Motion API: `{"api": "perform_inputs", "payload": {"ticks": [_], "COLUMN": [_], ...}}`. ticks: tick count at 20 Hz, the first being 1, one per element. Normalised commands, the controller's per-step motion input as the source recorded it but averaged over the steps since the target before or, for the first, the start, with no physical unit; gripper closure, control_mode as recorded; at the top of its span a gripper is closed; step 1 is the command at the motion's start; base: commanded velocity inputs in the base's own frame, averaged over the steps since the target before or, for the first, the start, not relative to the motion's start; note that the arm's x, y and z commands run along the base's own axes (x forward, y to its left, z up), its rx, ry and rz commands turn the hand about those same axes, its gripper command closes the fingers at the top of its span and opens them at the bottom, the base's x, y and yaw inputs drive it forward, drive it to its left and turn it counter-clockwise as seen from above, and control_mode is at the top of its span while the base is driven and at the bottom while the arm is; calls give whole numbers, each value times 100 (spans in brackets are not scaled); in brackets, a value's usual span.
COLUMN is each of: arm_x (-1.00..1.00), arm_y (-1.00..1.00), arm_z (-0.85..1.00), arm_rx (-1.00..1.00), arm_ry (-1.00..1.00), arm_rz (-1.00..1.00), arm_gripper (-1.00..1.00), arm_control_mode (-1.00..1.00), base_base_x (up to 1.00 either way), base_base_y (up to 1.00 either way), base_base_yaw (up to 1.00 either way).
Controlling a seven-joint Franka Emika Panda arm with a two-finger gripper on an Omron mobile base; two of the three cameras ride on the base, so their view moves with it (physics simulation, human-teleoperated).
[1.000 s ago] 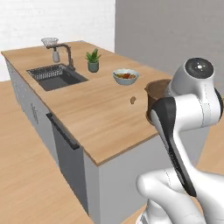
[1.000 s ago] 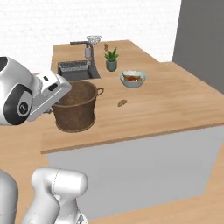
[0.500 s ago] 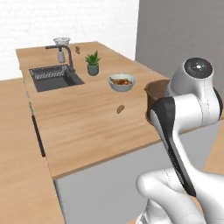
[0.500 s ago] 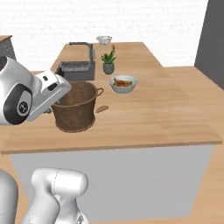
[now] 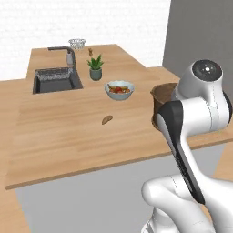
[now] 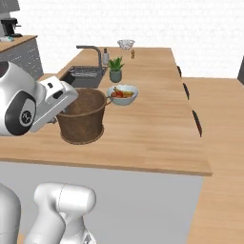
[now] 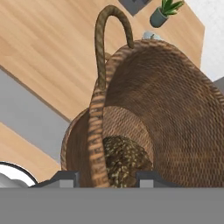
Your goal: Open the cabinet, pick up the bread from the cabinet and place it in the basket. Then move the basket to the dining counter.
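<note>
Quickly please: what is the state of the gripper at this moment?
Gripper: shut on the rim of the basket, one finger each side of the wall; the bread lies inside.

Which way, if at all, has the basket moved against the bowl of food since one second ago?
Yes. In the right base view the basket is now closer to the bowl of food; the camera also moved.

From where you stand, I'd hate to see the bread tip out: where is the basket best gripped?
By the rim wall, from above. The basket stands upright and open-topped, so one finger goes inside the wall and one outside, as the gripper straddles it now, beside a loop handle. The bread lies low inside.
</note>
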Motion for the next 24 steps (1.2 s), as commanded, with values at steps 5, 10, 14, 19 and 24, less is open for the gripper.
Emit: {"api": "perform_inputs", "payload": {"ticks": [5,10,14,19,24], "arm_x": [0,0,0,0,0], "arm_y": [0,0,0,0,0], "arm_z": [0,0,0,0,0], "arm_rx": [0,0,0,0,0], "arm_ry": [0,0,0,0,0], "arm_rz": [0,0,0,0,0], "arm_gripper": [100,100,100,100,100], "arm_control_mode": [100,100,100,100,100], "base_base_x": [34,35,33,28,40], "base_base_y": [-61,-44,-20,-24,-27], "base_base_yaw": [23,7,0,0,0]}}
